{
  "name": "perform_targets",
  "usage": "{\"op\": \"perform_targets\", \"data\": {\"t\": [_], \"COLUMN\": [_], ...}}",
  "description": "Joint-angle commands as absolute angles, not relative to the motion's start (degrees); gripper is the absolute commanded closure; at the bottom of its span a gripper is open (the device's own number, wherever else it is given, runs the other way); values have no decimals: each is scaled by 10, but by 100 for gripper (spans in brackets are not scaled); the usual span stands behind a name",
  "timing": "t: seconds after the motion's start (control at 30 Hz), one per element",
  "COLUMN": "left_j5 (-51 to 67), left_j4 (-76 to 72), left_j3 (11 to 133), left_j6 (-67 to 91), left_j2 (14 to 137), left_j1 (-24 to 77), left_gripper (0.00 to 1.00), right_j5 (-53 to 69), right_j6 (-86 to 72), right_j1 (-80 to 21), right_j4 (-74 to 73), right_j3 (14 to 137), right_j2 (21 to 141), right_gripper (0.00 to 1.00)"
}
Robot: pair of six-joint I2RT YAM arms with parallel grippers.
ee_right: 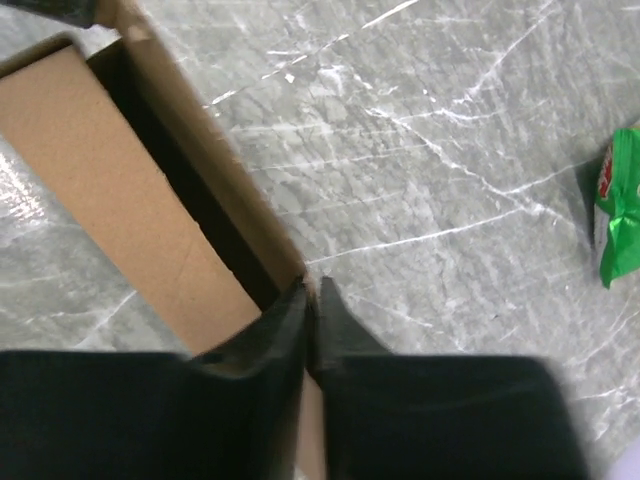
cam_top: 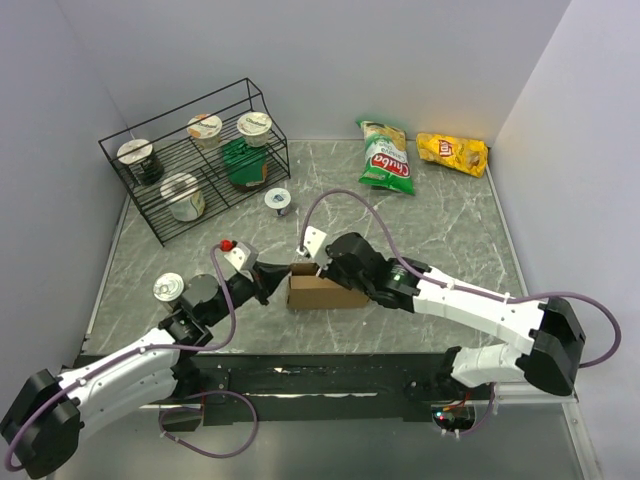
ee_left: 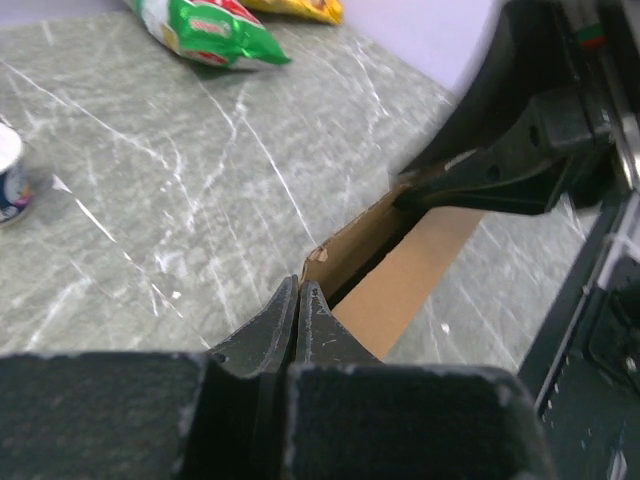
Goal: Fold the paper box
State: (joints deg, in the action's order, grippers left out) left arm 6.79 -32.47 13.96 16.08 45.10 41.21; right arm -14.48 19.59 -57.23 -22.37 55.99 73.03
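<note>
- Box [cam_top: 325,292] is lying lengthwise between the grippers.
- Left gripper [ee_left: 298,290], fully closed, is touching its left end.
- Right gripper [ee_right: 308,292] is pinching its far wall.

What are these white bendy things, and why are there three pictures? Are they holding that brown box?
They are two robot arms, a left arm and a right arm, bolted at the near edge of a table. The big picture looks down from above. The other two come from a small camera on each wrist, so you see each pincer close up. In the middle sits the paper box, brown cardboard, open on top. The right pincer pinches one of its walls. The left pincer is shut, tips at the box's other end; I cannot tell whether it grips. Also there: a wire rack with tubs, a green chip bag, a yellow chip bag and a small cup.
</note>
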Motion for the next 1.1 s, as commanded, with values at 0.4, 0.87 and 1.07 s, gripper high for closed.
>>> {"op": "perform_targets", "data": {"t": [0.4,0.87,1.07], "left_j5": [133,144,145], "left_j4": [-293,-271,-272], "left_j3": [134,138,136], "left_j6": [110,101,98], "left_j2": [420,414,415], "left_j1": [419,419,419], "left_gripper": [99,99,99], "right_j5": [194,162,135], "right_j6": [79,120,166], "right_j1": [-275,-251,-255], "right_j4": [-207,-323,-330], "right_j3": [524,543,536], "right_j2": [581,581,578], "right_gripper": [27,57,52]}}
